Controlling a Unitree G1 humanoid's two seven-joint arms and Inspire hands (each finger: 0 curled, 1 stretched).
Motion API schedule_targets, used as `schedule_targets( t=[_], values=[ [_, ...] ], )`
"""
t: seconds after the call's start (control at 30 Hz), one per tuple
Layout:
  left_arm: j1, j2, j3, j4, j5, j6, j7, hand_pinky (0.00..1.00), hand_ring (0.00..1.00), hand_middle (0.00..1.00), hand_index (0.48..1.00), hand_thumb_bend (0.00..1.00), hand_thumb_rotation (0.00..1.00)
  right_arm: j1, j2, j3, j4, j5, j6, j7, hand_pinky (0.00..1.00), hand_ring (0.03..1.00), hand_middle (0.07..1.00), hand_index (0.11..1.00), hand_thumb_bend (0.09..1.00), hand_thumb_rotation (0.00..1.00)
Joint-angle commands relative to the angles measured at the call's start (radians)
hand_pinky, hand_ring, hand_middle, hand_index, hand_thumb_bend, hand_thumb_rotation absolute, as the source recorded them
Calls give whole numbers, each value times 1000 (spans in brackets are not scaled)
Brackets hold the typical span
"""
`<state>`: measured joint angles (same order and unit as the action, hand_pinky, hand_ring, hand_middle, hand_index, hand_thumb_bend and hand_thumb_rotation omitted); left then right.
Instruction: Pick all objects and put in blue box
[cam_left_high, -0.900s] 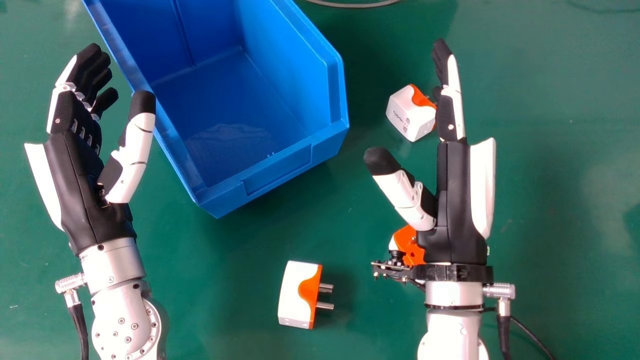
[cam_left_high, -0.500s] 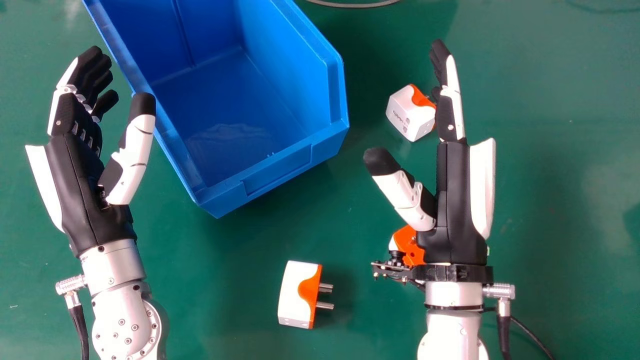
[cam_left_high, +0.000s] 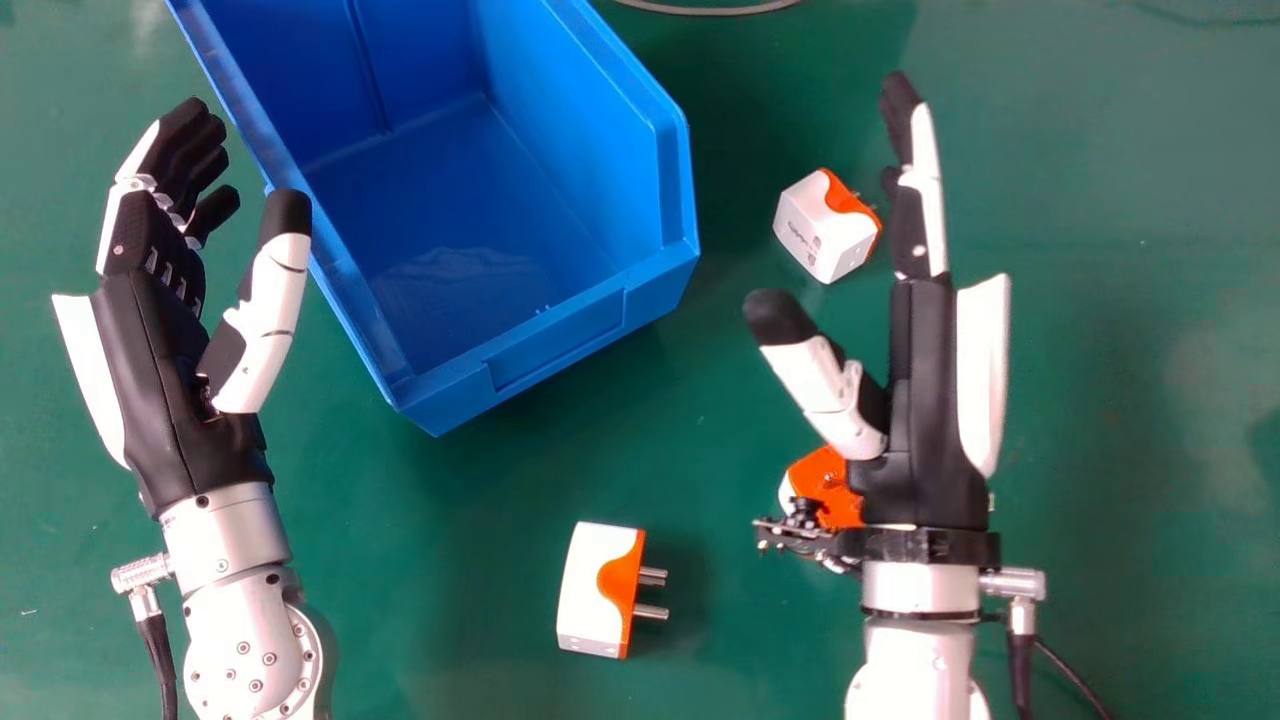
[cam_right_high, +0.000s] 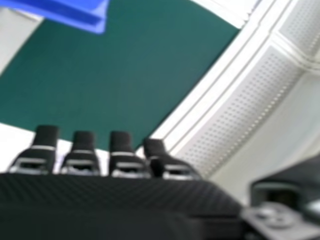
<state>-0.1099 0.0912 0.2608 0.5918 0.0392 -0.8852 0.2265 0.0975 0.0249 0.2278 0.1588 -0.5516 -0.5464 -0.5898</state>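
While right hand (cam_left_high: 920, 410) and left hand (cam_left_high: 160, 390) spread, 3 orange-white blocks (cam_left_high: 592, 595), smooth plastic box (cam_left_high: 565, 345)

At 11 o'clock in the head view, the open blue plastic box (cam_left_high: 560, 350) is cut off by the edge. At 4 o'clock, an orange-and-white plastic block (cam_left_high: 825, 475) is partly covered by the black-and-white right hand (cam_left_high: 922, 400), which is blurred in the right hand view.

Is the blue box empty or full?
Empty, as far as visible: the blue box shows bare floor and inner walls in head view.
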Motion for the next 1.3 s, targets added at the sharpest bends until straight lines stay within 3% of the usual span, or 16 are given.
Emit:
schedule_targets(
  t=[0.0, 0.2, 0.27, 0.43, 0.6, 0.67, 0.7, 0.83, 0.97, 1.27],
  values=[
    [7, 1, -1, -21, 7, -21, 4, 796, 822, 816, 783, 678, 467, 25, -34, -23, -82, 3, 28, 43, 909, 953, 954, 951, 668, 988],
    [11, 4, -2, -19, 6, -24, 1, 801, 825, 817, 784, 675, 468, 110, -122, -55, -295, -4, 194, 245, 899, 951, 955, 951, 682, 977],
    [12, 3, -2, -19, -1, -25, -5, 802, 827, 819, 785, 672, 467, 142, -143, -58, -376, -22, 281, 324, 883, 949, 956, 951, 698, 982],
    [13, 6, 0, -14, 7, -29, 0, 802, 827, 820, 785, 670, 464, 199, -250, -43, -591, -205, 525, 609, 853, 944, 959, 953, 734, 991],
    [13, 5, -2, -17, 2, -22, -4, 803, 826, 820, 785, 670, 467, 205, -358, -10, -750, -357, 701, 977, 869, 955, 968, 956, 779, 955],
    [12, 5, -2, -17, 0, -20, -5, 801, 825, 820, 785, 671, 466, 192, -372, 4, -773, -399, 741, 1063, 902, 967, 972, 956, 807, 892],
    [12, 5, -2, -17, 1, -19, -5, 801, 825, 820, 785, 671, 466, 187, -371, 8, -779, -408, 756, 1089, 902, 967, 972, 956, 807, 892],
    [7, 6, -2, -14, -2, -17, -6, 803, 826, 819, 784, 674, 463, 168, -371, 21, -788, -427, 796, 1160, 916, 957, 967, 961, 851, 725],
    [3, 6, -2, -16, 7, -13, 1, 807, 826, 819, 783, 677, 464, 144, -369, 39, -786, -478, 835, 1222, 880, 938, 956, 961, 887, 609],
    [-7, 1, -6, -16, -4, -16, -6, 806, 827, 818, 782, 682, 468, 106, -333, 77, -767, -603, 901, 1279, 784, 902, 941, 948, 926, 487]
  ],
)
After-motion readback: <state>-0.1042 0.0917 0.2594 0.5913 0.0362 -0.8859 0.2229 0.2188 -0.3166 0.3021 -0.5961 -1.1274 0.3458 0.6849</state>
